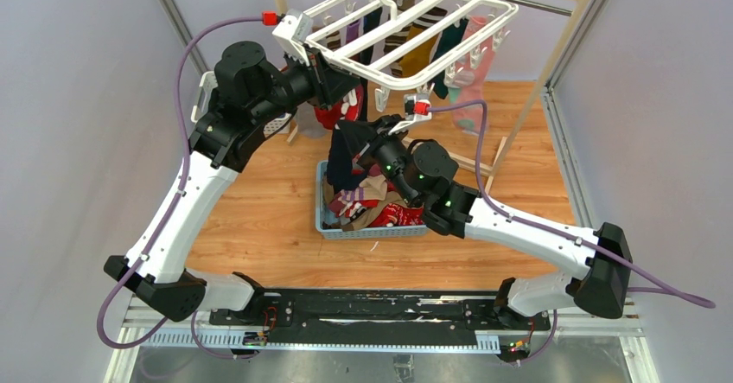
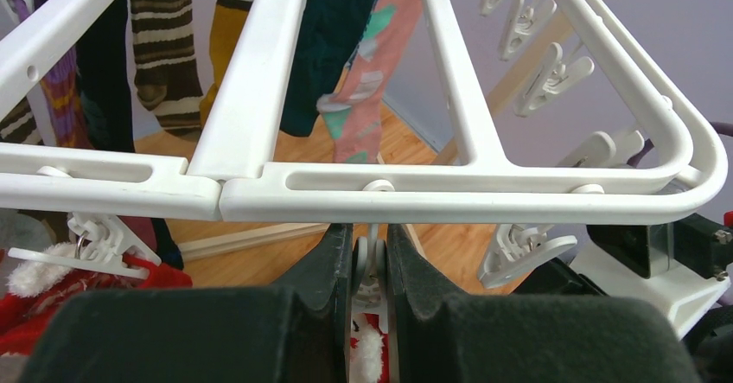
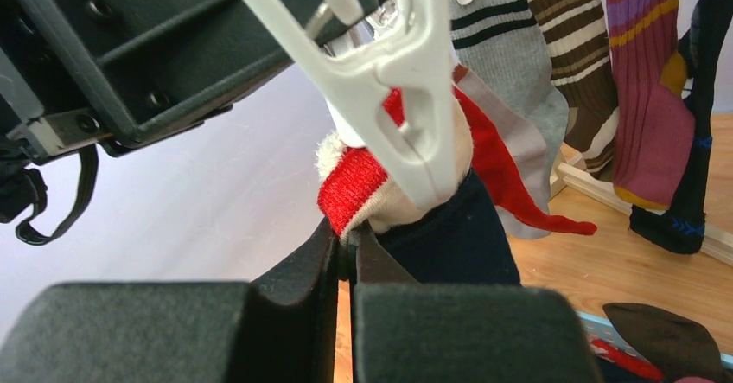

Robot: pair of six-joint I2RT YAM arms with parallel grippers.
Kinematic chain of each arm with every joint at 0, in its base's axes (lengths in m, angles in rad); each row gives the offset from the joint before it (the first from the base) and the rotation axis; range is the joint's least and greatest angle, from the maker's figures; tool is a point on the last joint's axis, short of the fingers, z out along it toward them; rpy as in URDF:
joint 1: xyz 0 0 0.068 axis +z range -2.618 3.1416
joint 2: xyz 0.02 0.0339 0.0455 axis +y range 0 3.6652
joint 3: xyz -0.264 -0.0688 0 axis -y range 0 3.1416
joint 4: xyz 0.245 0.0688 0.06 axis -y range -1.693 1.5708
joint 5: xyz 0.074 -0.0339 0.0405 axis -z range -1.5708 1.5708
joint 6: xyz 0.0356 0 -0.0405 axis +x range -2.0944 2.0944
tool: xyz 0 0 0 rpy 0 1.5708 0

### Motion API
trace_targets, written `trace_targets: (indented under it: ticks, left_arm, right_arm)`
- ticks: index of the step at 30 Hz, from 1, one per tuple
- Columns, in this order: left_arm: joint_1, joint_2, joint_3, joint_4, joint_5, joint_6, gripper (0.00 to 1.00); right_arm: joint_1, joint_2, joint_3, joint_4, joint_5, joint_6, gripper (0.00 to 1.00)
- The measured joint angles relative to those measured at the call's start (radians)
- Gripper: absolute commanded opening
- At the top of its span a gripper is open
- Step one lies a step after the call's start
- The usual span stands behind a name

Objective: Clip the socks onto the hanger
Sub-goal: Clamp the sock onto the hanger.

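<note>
The white hanger (image 1: 415, 20) hangs at the back with several socks (image 1: 423, 46) clipped to it. My left gripper (image 2: 372, 238) reaches under the hanger's near bar (image 2: 484, 197) and is shut on the handles of a small white clip (image 2: 372, 262). In the right wrist view that clip (image 3: 415, 132) sits over the red-and-white cuff (image 3: 359, 188) of a navy sock (image 3: 458, 236). My right gripper (image 3: 348, 243) is shut on the cuff's edge just below the clip. From above, the navy sock (image 1: 340, 162) hangs from the right gripper (image 1: 367, 132) beside the left gripper (image 1: 341, 89).
A blue basket (image 1: 321, 214) full of loose socks stands on the wooden floor below the grippers. A wooden rack with a metal rail (image 1: 562, 54) carries the hanger. A white lattice basket (image 1: 207, 89) is behind the left arm. A red sock (image 1: 331, 117) hangs nearby.
</note>
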Motion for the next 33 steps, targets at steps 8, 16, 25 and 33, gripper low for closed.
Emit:
trace_targets:
  ticks: [8, 16, 25, 33]
  left_arm:
    - [0.0, 0.0, -0.002, 0.0, 0.0, 0.0, 0.0]
    - [0.0, 0.0, -0.005, 0.0, 0.0, 0.0, 0.0]
    - [0.0, 0.0, -0.005, 0.001, 0.0, 0.0, 0.0]
    - [0.0, 0.0, -0.005, 0.006, 0.0, 0.0, 0.12]
  right_arm:
    - [0.0, 0.011, 0.019, 0.006, -0.005, -0.008, 0.0]
    - [0.0, 0.032, 0.036, 0.007, -0.01, -0.017, 0.0]
    - [0.0, 0.031, 0.04, 0.017, -0.01, -0.042, 0.0]
    - [0.001, 0.031, 0.045, 0.039, -0.011, -0.06, 0.0]
